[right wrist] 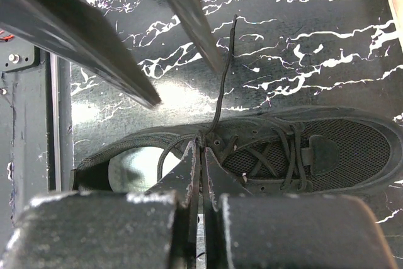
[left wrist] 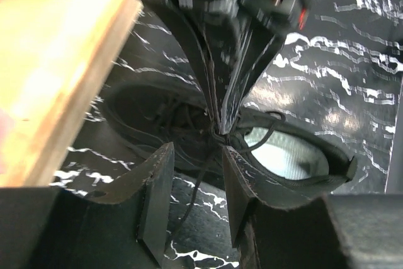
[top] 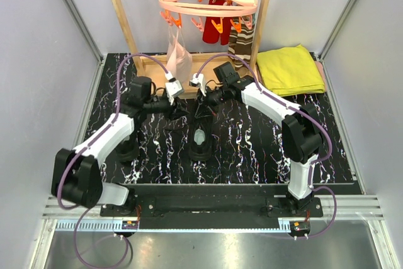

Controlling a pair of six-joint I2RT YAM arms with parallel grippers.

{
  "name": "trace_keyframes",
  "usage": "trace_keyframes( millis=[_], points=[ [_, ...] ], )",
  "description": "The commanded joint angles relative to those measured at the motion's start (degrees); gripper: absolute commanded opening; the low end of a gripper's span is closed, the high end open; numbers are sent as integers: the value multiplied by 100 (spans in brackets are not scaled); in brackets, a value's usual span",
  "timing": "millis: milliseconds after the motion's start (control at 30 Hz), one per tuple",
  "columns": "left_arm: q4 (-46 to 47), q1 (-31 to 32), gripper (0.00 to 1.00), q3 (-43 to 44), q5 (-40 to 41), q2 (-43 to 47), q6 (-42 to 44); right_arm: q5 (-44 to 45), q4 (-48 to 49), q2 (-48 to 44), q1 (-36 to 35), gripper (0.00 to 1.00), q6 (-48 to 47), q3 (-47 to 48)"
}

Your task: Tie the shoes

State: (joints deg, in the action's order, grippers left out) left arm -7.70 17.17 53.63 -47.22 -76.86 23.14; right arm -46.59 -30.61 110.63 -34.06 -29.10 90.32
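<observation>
One black lace-up shoe (top: 201, 140) lies mid-table with its pale insole showing (right wrist: 135, 165); its toe points away from the arm bases. My right gripper (right wrist: 203, 149) is shut at the shoe's top eyelets, pinching the thin black lace (right wrist: 221, 86) where the strands gather. It shows in the left wrist view as narrow closed fingers (left wrist: 220, 92) coming down onto the shoe (left wrist: 296, 159). My left gripper (left wrist: 196, 187) stands open just beside the shoe, with a loose lace strand (left wrist: 192, 196) hanging between its fingers untouched. In the top view both grippers (top: 181, 110) (top: 204, 108) meet over the shoe.
A wooden rack (top: 123, 20) stands at the back, its base rail (left wrist: 56, 74) close to my left gripper. A pink clip hanger (top: 208, 1) holds a pale cloth (top: 179, 55) and striped socks (top: 239, 42). A yellow towel (top: 289, 70) lies back right.
</observation>
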Motion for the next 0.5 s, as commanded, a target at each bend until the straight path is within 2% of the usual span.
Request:
trace_keyframes(
  millis=[0, 467],
  points=[
    [-3, -21, 40, 438, -629, -311, 463, -166, 205, -287, 31, 0, -43, 143],
    [-442, 155, 40, 719, -868, -883, 930, -158, 222, -296, 31, 0, -113, 231]
  ],
)
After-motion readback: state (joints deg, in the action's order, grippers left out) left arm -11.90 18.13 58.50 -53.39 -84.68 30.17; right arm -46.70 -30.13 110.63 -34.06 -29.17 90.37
